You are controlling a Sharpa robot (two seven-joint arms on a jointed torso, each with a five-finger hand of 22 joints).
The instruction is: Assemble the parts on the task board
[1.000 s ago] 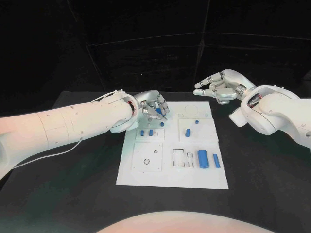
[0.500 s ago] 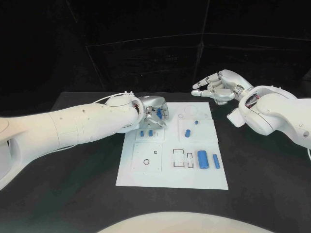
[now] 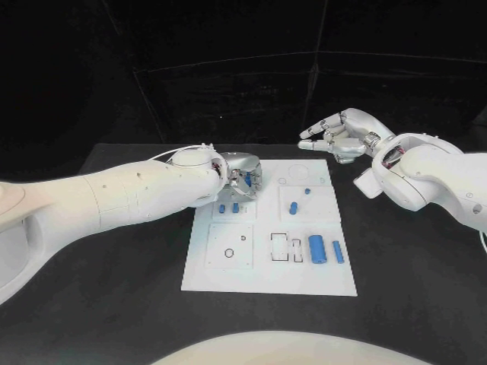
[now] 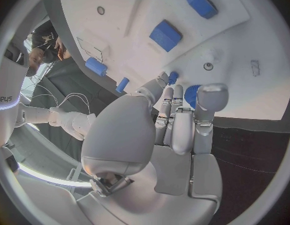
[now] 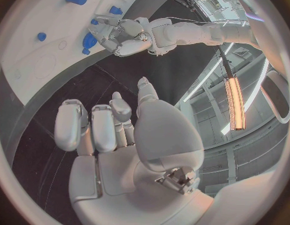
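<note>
- Nearest us on the task board point(image 3: 268, 277), two blue cylinders point(image 3: 325, 249) lie untouched on the worktop's white plate.
- Midway, our left hand point(image 3: 241, 179) has rolled over and drawn in above the board's far-left corner, fingers closed on a blue part point(image 4: 192, 93); we judge seating comes next.
- Farthest, our right hand point(image 3: 342, 136) still hovers beyond the board, fingers loosely apart, holding nothing.

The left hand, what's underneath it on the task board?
Under the left hand lies the task board's far-left corner. A blue part shows between its fingers; the board directly beneath the palm is covered.
</note>
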